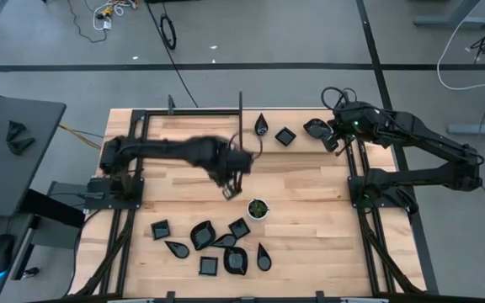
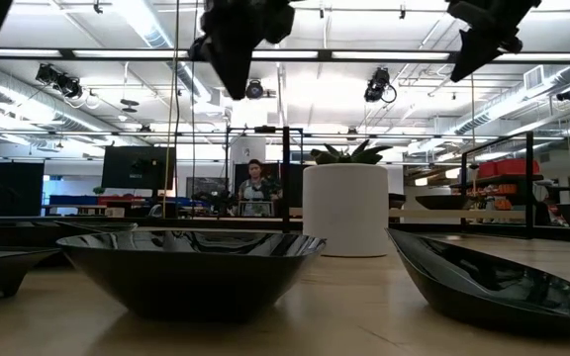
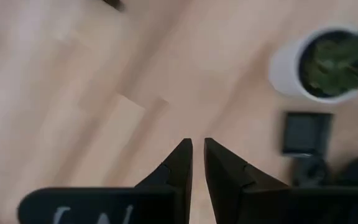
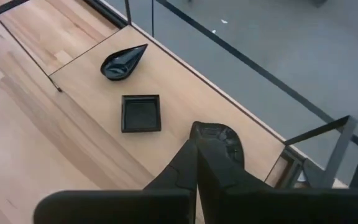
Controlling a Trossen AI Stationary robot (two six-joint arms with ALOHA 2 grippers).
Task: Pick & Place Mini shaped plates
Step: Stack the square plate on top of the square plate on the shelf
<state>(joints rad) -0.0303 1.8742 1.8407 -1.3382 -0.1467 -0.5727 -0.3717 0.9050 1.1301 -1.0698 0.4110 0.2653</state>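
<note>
Black dish fills low view; R wrist: gripper over leaf plate.

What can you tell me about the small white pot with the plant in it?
The white pot is a small, round, smooth-walled cup holding a spiky green plant. It stands upright on the wooden table, near the middle, just beyond the cluster of black dishes and apart from them. Nothing touches it; the left gripper hangs above the table beside it.
</note>
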